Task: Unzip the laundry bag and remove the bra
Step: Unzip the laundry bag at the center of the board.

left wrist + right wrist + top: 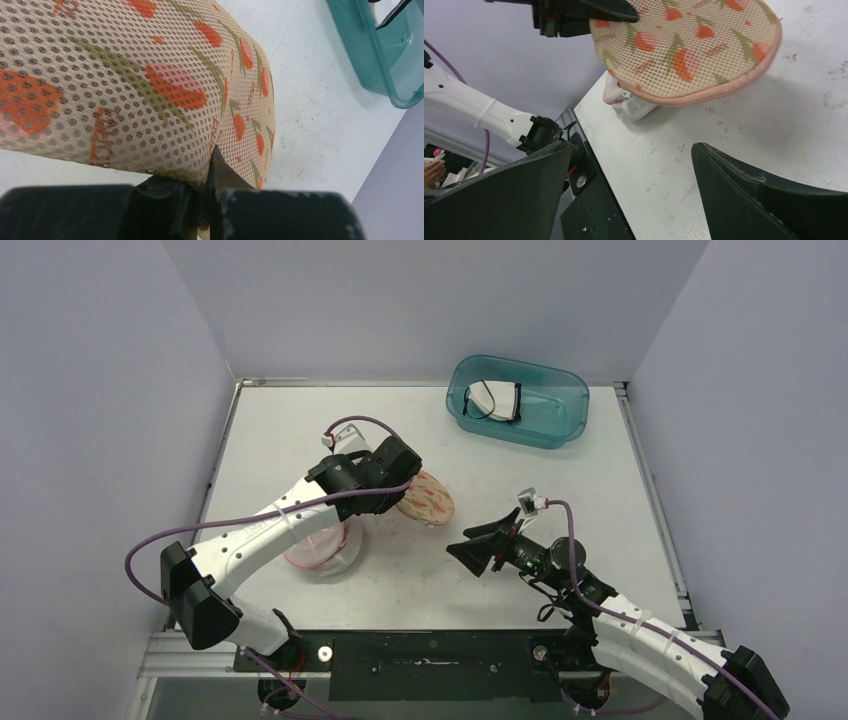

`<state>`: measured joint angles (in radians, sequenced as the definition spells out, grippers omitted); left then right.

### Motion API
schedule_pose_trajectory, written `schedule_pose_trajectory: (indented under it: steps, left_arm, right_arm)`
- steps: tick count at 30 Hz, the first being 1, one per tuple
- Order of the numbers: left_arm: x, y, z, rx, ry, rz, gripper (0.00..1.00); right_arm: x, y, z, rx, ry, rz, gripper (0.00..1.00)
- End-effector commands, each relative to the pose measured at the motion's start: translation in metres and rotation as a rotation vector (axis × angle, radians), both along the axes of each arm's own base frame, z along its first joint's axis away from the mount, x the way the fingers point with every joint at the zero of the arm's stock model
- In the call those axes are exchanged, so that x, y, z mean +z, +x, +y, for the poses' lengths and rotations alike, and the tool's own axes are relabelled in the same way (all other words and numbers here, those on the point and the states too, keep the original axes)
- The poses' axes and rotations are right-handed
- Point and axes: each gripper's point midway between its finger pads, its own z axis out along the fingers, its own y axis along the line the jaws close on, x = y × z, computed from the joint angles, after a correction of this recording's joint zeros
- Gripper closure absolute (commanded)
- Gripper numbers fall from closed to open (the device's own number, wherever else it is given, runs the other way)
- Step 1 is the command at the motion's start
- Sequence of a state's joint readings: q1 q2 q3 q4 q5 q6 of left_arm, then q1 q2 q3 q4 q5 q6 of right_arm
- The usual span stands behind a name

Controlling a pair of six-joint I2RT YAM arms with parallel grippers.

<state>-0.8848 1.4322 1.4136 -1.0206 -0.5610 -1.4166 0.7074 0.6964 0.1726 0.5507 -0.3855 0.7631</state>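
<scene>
The laundry bag [428, 498] is beige mesh with orange tulips and a pink rim. My left gripper [408, 483] is shut on its edge and holds it tilted, its far end well above the table. The left wrist view is filled with the mesh [150, 75], pinched between the fingers [170, 200]. In the right wrist view the bag [689, 45] shows no opening at the near end, and a separate pale, pink-rimmed piece lies behind it on the table. My right gripper [468, 543] is open and empty, right of the bag and pointing at it; it also shows in the right wrist view [631, 150].
A teal plastic bin [560, 430] stands at the back right and holds a white item with black trim [495, 400]. Its corner shows in the left wrist view [380, 55]. A pale, pink-rimmed piece [322, 548] lies on the table under my left arm.
</scene>
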Motion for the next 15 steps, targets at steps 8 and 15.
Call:
schedule_pose_trajectory:
  steps: [8, 15]
  left_arm:
    - [0.009, 0.003, -0.006, 0.070, -0.084, 0.042, 1.00]
    - [0.008, 0.005, -0.006, 0.075, -0.097, 0.042, 1.00]
  right_arm:
    - [0.042, 0.006, 0.024, 0.018, 0.114, -0.099, 0.26]
    - [0.035, 0.009, 0.037, 0.014, 0.141, -0.040, 0.35]
